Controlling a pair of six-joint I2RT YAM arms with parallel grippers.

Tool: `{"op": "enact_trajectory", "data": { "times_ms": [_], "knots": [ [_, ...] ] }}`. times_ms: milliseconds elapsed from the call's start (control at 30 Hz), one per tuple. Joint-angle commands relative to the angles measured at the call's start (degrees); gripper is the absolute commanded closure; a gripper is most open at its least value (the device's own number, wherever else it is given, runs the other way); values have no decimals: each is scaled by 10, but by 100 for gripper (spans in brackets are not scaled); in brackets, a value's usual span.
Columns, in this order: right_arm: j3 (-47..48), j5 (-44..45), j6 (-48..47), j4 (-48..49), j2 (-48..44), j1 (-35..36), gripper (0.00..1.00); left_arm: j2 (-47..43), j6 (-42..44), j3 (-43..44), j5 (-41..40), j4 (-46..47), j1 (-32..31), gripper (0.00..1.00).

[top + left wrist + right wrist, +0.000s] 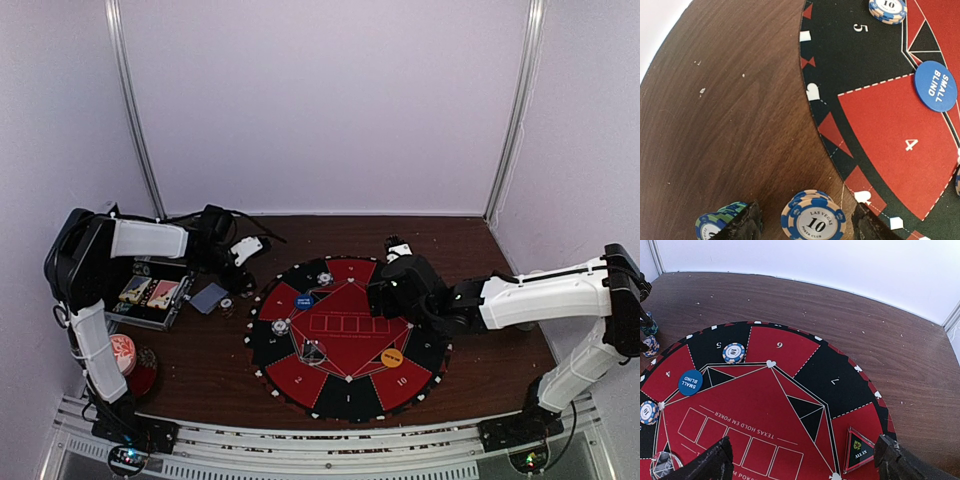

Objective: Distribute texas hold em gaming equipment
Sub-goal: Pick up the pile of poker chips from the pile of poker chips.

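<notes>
A stack of blue-and-white "10" poker chips (813,220) stands on the wooden table just off the round mat's edge (880,125). My left gripper (807,226) is open and straddles the stack, with wood showing on both sides of it. A green-and-blue chip stack (715,222) sits outside its left finger (746,225). On the mat lie the blue SMALL BLIND disc (303,299), the orange disc (392,356) and chip stacks in sector 5 (733,352) and further left (281,327). My right gripper (802,465) hangs open over the mat (790,405), holding nothing.
An ALL IN triangle (858,450) lies beside the right finger (892,460). A clear round piece (314,351) rests on the mat. An open case with cards (150,293) and a grey-blue card (208,297) sit at left. A red-and-white patterned disc (122,350) is near the left arm's base.
</notes>
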Motion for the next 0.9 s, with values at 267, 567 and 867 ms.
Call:
{"op": "enact_trajectory", "data": {
  "times_ms": [267,567,867],
  "knots": [
    [3,6,4,3,-1,-3,1,6,12,-1,-3,-20,4,35],
    [4,6,4,3,0,-2,1,8,18,-2,0,-30,6,37],
    [4,6,4,4,0,-3,1,16,17,-1,-15,-27,6,38]
  ]
}}
